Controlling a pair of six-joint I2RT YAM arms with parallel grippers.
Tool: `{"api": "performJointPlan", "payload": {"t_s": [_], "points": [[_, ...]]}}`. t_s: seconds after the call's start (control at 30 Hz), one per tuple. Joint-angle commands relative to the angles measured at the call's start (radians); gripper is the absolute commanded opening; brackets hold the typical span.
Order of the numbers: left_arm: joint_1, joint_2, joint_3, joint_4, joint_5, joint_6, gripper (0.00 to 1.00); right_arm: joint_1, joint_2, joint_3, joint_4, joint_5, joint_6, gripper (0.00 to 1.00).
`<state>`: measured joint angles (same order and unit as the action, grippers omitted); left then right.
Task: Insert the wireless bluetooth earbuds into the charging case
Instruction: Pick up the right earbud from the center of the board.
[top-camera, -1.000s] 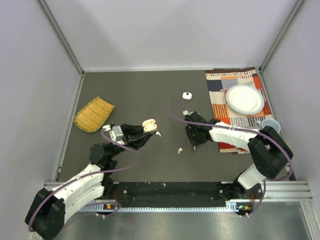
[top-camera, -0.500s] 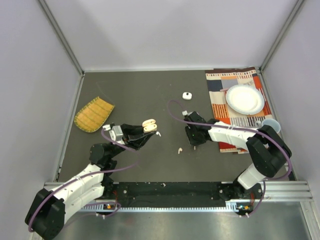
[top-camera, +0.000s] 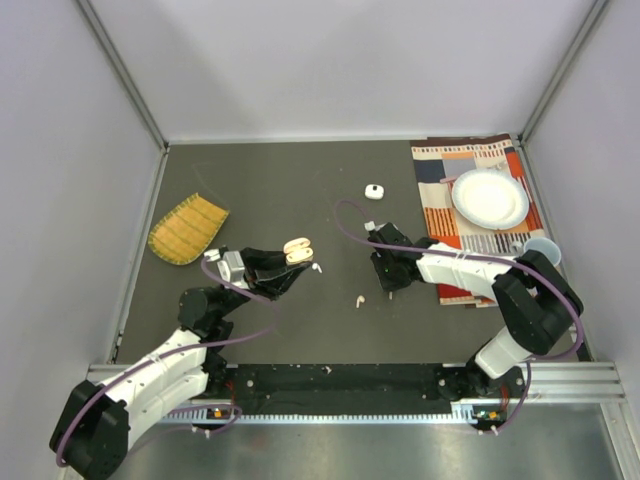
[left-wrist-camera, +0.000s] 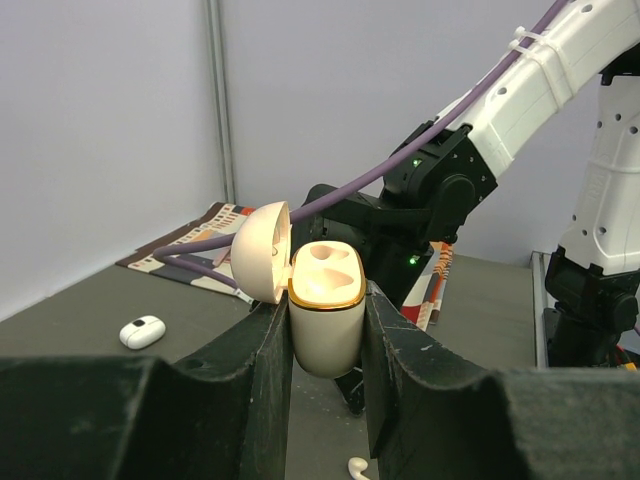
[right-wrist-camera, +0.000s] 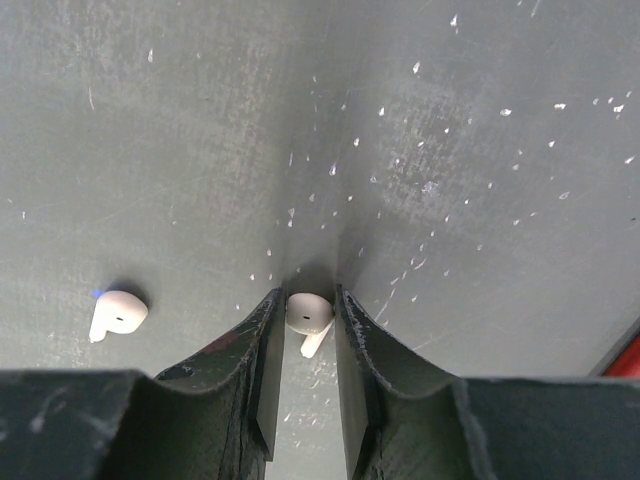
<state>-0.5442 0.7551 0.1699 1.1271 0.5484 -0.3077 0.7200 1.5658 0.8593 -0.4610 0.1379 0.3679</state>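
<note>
1. My left pincer (left-wrist-camera: 327, 335) is pinching the peach charging case (left-wrist-camera: 325, 300) by its body. The case sits upright above the surface (right-wrist-camera: 470, 150), lid tipped open and both wells showing bare.
2. My right pincer (right-wrist-camera: 307, 298) is down on the surface with one finger on each side of a pale earbud (right-wrist-camera: 308, 312). The earbud's head points toward the wrist camera and its stem points away from it. The gap is very narrow, so I cannot tell whether the pads are already biting.
3. As I judge it, the step in hand is the pick. I would close gently and evenly on the head, not the stem, so the earbud does not squirt out or roll.
4. I would lift straight up and check the wrist view for a square hold before travelling.
5. A second earbud (right-wrist-camera: 118, 312) lies well to one side. I would leave it undisturbed.
6. For the handover I would hold the case steady and level, then bring the earbud in stem-down over a well.
</note>
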Motion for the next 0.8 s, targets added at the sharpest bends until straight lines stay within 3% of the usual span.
{"api": "performJointPlan", "payload": {"t_s": [0.0, 0.1, 0.17, 0.4, 0.77], "points": [[-0.002, -0.005, 0.019, 0.025, -0.011, 0.004, 0.00, 0.016, 0.011, 0.034, 0.013, -0.003, 0.011, 0.26], [-0.002, -0.003, 0.019, 0.022, -0.010, 0.002, 0.00, 0.015, 0.005, 0.035, 0.013, -0.003, 0.012, 0.24], [-0.002, 0.000, 0.019, 0.022, -0.010, 0.002, 0.00, 0.016, -0.001, 0.034, 0.013, 0.000, 0.017, 0.15], [-0.002, 0.001, 0.023, 0.016, -0.010, 0.005, 0.00, 0.016, -0.068, 0.040, 0.024, 0.014, 0.039, 0.04], [-0.002, 0.012, 0.028, 0.014, -0.002, 0.002, 0.00, 0.018, -0.262, 0.021, 0.073, 0.074, 0.074, 0.00]]}}
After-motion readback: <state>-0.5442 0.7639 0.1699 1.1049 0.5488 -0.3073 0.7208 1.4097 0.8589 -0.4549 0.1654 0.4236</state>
